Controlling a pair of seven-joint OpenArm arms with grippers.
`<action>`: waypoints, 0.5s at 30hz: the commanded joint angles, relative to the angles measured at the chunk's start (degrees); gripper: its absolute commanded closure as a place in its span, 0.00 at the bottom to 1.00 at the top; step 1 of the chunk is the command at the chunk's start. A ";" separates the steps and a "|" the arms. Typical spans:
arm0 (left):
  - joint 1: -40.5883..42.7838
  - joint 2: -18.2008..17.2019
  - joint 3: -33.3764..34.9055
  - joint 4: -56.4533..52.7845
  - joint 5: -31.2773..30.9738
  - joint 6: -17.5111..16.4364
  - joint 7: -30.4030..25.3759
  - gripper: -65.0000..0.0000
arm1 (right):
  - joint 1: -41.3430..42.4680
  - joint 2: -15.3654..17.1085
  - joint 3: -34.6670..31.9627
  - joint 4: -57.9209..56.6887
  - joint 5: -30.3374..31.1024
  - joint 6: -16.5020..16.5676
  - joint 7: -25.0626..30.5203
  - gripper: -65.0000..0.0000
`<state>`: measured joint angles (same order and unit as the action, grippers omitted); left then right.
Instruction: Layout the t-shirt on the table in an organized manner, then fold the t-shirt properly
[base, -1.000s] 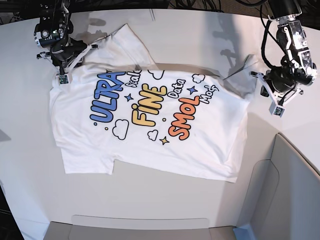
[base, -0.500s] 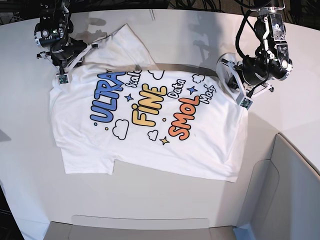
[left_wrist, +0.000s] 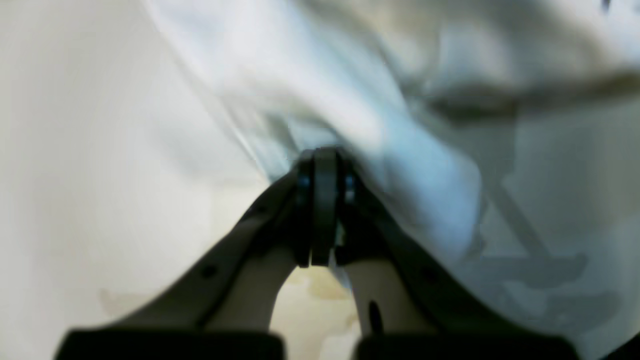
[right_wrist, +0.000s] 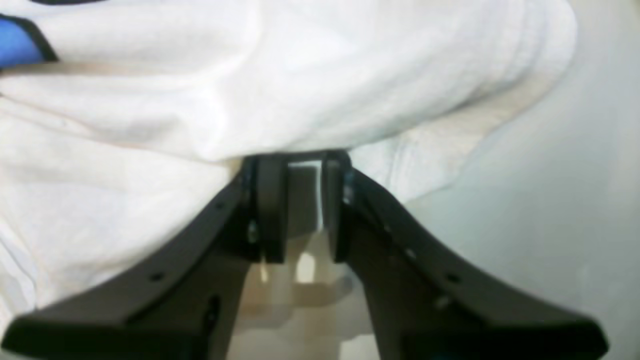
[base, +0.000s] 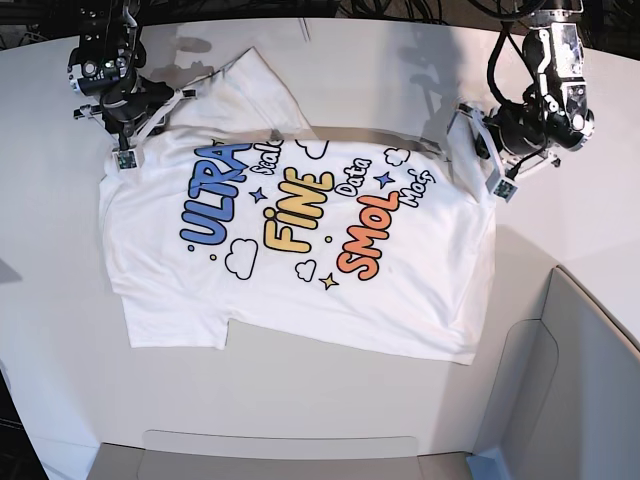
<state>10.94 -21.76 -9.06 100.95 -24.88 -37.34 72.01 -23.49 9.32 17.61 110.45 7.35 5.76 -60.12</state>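
From my station, the t-shirt (base: 300, 240) lay print-up and mostly flat on the white bench (base: 330, 390), its near side edge and near sleeve already spread. Farther back, the right gripper (base: 124, 158), at the scene's left, sat on the shirt's far left corner exactly where it had been a second ago; its fingers (right_wrist: 270, 210) stood partly apart, and I could not tell from the wrist view whether the cloth draped over their tips was caught between them. At the far right, the left gripper (base: 497, 182) had swung in from off the shirt and then eased back a little, fingers (left_wrist: 325, 200) clenched on the shirt's far right hem corner. I judged the layout stage nearly finished, with that hem corner being drawn outward and folding not yet begun.
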 joint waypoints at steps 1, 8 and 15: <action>-0.87 -0.79 -0.22 0.90 -0.30 0.11 -0.67 1.00 | -0.12 0.39 0.11 0.01 -0.45 0.00 -0.67 0.79; 1.41 -1.76 -0.13 0.90 7.08 0.20 -1.46 1.00 | -0.29 0.66 0.46 0.01 -0.45 0.00 -0.76 0.79; 0.88 -1.67 -0.22 -1.74 21.06 0.20 -6.56 1.00 | -1.53 0.83 0.55 0.18 -0.54 0.00 -0.76 0.79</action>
<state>12.03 -22.85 -8.99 99.07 -4.47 -37.34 64.77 -24.29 9.82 17.82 110.32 7.57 5.76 -59.05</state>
